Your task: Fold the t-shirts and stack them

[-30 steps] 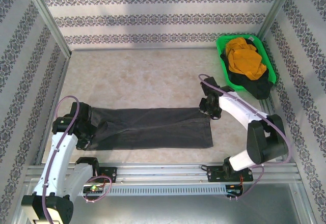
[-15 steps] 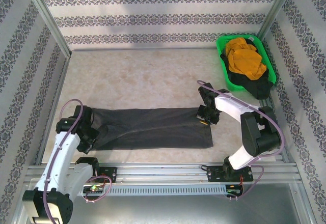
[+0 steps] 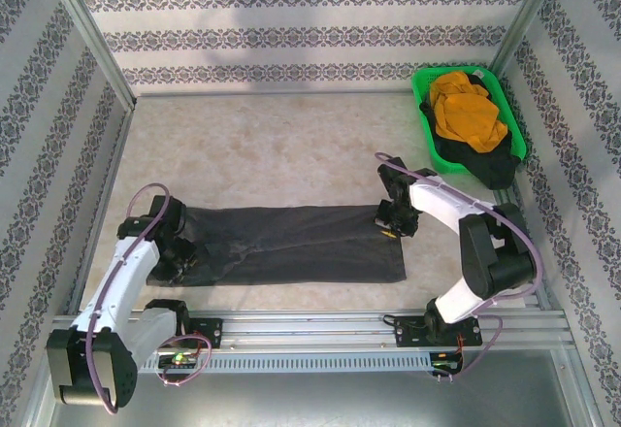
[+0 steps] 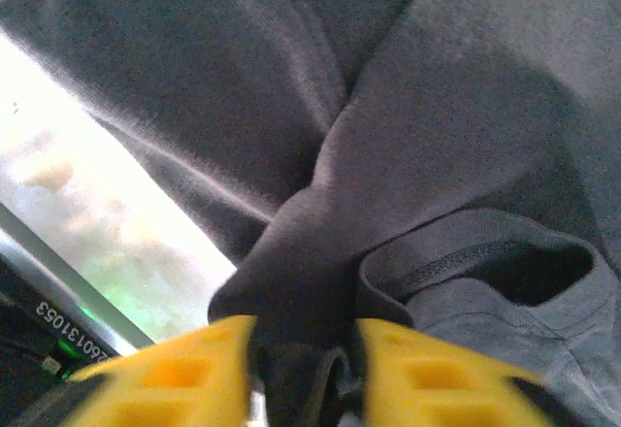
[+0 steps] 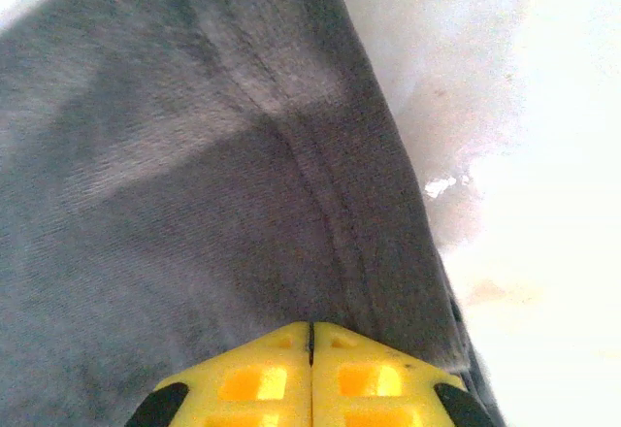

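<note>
I see the dark grey t-shirt (image 3: 291, 245) lying flat and long across the near part of the desk (image 3: 272, 146). My left claw (image 3: 182, 252) is at the shirt's left end. In the left wrist view the left claw (image 4: 301, 374) is partly open over a bunched-up fold of the grey shirt (image 4: 437, 136), with the yellow fingers (image 4: 175, 374) apart.

My right claw (image 3: 392, 224) is at the shirt's far right corner. In the right wrist view its fingers (image 5: 262, 378) are pressed together at the hem. I cannot tell if cloth is caught between them.

The mustard orange shirt (image 3: 468, 112) lies on the black shirt (image 3: 485, 163) in the green basket (image 3: 424, 116), far right.
</note>
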